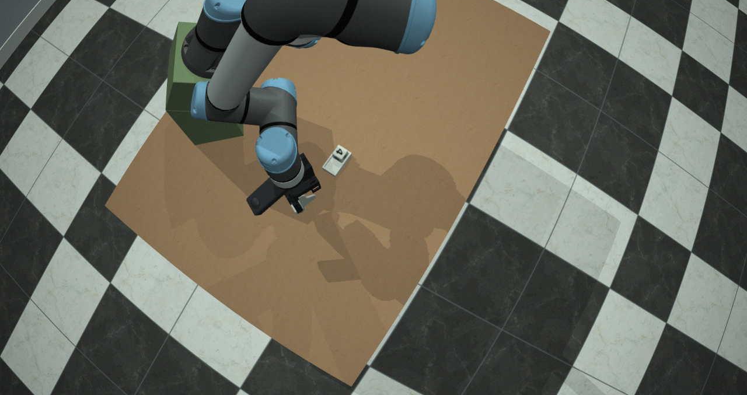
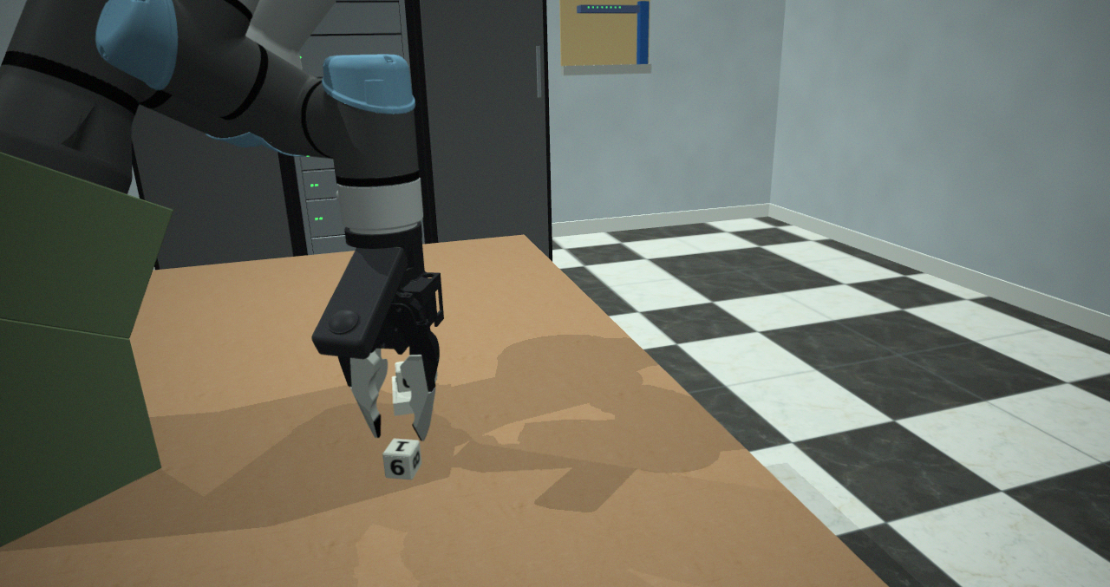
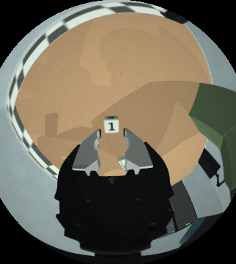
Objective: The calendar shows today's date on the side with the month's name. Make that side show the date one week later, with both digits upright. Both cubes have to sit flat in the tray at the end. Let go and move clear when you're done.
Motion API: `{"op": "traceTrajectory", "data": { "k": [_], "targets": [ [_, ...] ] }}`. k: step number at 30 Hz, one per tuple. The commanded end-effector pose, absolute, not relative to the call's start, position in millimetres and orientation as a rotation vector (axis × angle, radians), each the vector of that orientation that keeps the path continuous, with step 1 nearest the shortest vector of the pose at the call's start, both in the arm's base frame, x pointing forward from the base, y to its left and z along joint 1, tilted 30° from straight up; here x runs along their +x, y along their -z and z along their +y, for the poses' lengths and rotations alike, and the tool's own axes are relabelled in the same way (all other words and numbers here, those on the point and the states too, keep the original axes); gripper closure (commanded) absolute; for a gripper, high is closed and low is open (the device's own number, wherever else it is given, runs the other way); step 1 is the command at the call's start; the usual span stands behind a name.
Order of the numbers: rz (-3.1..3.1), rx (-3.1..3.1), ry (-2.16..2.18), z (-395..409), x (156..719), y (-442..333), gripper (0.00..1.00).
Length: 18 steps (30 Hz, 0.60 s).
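Note:
A loose white cube (image 2: 401,459) (image 3: 111,125) sits on the brown table top, outside the tray. Its top shows a 1; the side facing the exterior camera shows a 6 or 9. In the top view the gripper mostly or fully hides it. My gripper (image 1: 304,205) (image 2: 399,433) (image 3: 112,129) is partly open and empty, pointing down, its tips just above the loose cube. The white tray (image 1: 332,167) (image 2: 401,408) holds the other cube (image 1: 339,153) (image 2: 399,368) at one end, with a 4 on top and a partly hidden digit, seemingly 0, on a side. The month's name is not readable.
The green base block (image 1: 180,97) (image 2: 69,397) (image 3: 220,110) stands at one side of the table top (image 1: 443,105) (image 2: 271,335). The checkered floor (image 1: 522,225) (image 2: 838,350) lies beyond the table's edge. The tray is close beside the gripper, behind it in the exterior view.

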<state>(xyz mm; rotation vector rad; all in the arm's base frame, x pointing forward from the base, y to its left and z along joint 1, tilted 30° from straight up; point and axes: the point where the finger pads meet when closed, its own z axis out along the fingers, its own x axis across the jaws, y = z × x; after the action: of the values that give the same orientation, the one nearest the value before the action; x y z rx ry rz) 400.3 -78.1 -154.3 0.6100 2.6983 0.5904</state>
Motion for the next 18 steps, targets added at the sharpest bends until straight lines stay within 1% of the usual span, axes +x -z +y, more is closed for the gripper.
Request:
{"op": "traceTrajectory", "data": {
  "k": [1, 18],
  "targets": [
    [2.696, 0.607, -0.587, -79.7, 402.4, 154.0, 0.72],
    [2.696, 0.607, -0.587, -79.7, 402.4, 154.0, 0.72]
  ]
}}
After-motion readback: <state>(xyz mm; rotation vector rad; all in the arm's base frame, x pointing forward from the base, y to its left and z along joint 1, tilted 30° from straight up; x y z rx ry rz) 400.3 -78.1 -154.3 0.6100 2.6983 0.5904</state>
